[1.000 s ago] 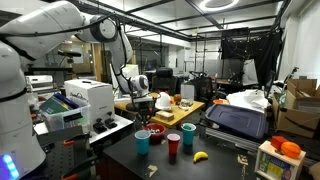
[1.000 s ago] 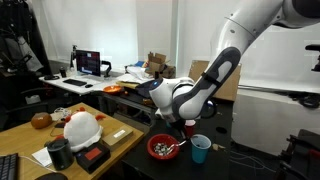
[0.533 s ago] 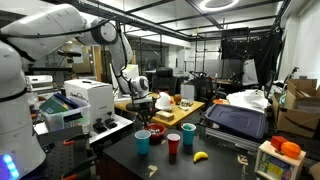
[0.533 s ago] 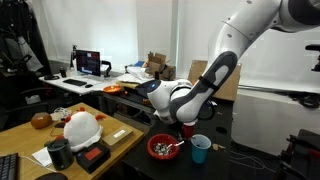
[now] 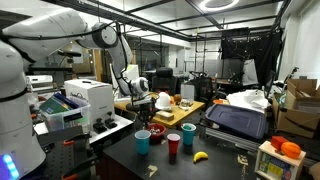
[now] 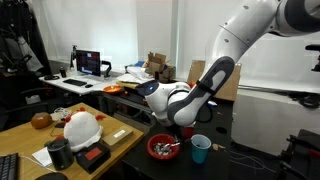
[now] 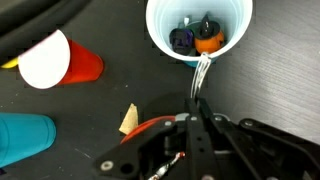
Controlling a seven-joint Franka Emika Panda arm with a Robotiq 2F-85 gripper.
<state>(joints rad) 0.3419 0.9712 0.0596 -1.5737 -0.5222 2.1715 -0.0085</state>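
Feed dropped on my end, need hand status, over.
Hand shut on clear spoon, it seems. Spoon tip by rim of cup holding small bits. Red cup and teal cup off to the side, nothing blocking.

Straight ahead of the tool (image 7: 196, 102), the white container (image 7: 160, 35) stands close and bars the way. Off to one side stand a red cup (image 7: 60, 62) and a teal cup (image 7: 25, 138), a tan scrap (image 7: 128, 120) lying nearer in. Between container and red cup the dark table (image 7: 125, 55) lies bare, an open lane; it is bare past the container's other side too
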